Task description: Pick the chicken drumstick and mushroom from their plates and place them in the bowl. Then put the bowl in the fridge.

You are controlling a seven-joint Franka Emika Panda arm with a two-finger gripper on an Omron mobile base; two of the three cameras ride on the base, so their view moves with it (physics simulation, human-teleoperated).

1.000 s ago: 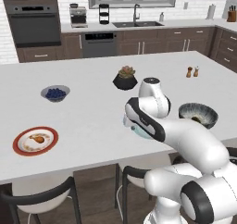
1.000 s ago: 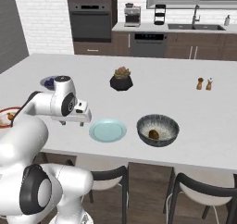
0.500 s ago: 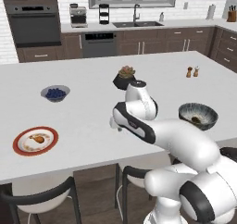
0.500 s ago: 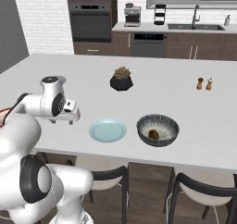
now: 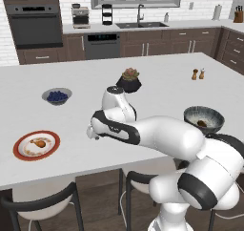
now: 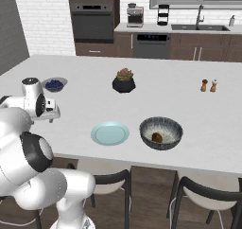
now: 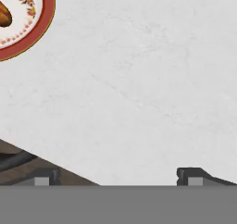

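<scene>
In the hand view the gripper [image 7: 118,177] stands spread wide, one dark fingertip [image 7: 46,176] at the lower left and the other at the lower right, with nothing between them and bare white counter [image 7: 139,79] beneath. In the left base view the gripper [image 5: 92,131] hangs over the counter left of centre, apart from every dish. At the far left of that view, near the counter's front edge, lies the red-rimmed plate [image 5: 36,145] with the chicken drumstick [image 5: 39,142] on it; the same plate shows in the upper left corner of the hand view. Above and to its right sits a small grey bowl [image 5: 56,96] of blue berries. Near the centre stands a black plant pot [image 5: 129,81]. In the right base view the pale teal plate [image 6: 110,133] lies bare at centre, and just right of it the dark grey bowl [image 6: 161,133] holds the mushroom [image 6: 157,137].
</scene>
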